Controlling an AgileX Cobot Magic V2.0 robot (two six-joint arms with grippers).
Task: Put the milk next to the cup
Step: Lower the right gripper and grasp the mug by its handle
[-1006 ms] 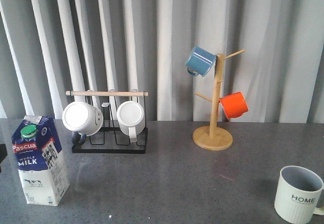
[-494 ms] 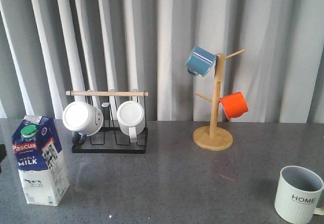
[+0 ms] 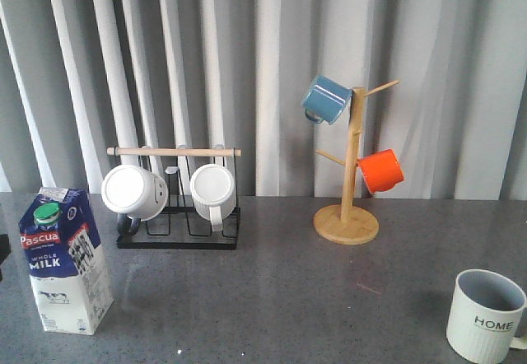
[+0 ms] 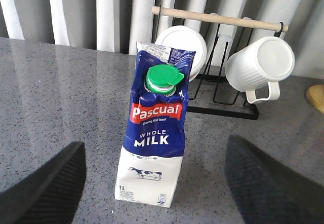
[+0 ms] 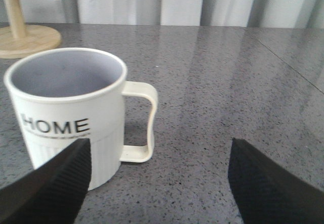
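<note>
Left pincer [image 4: 154, 183] spread wide, empty, facing the milk [image 4: 155, 133] (upright). No grip on it. Right pincer [image 5: 157, 183] released too, seemingly; cup [image 5: 68, 112] close ahead.

Only the left gripper's tip shows in the front view. In the left wrist view the left gripper [image 4: 154, 183] has its two dark, textured fingers [image 4: 48, 191] spread wide apart, holding nothing and touching nothing. In the right wrist view the right gripper [image 5: 157, 183] likewise has its fingers [image 5: 266, 186] parted wide, with nothing between them. Only the inner finger edges are in view, so the wrists' tilt is hard to judge; both seem to point forward and slightly down.
</note>
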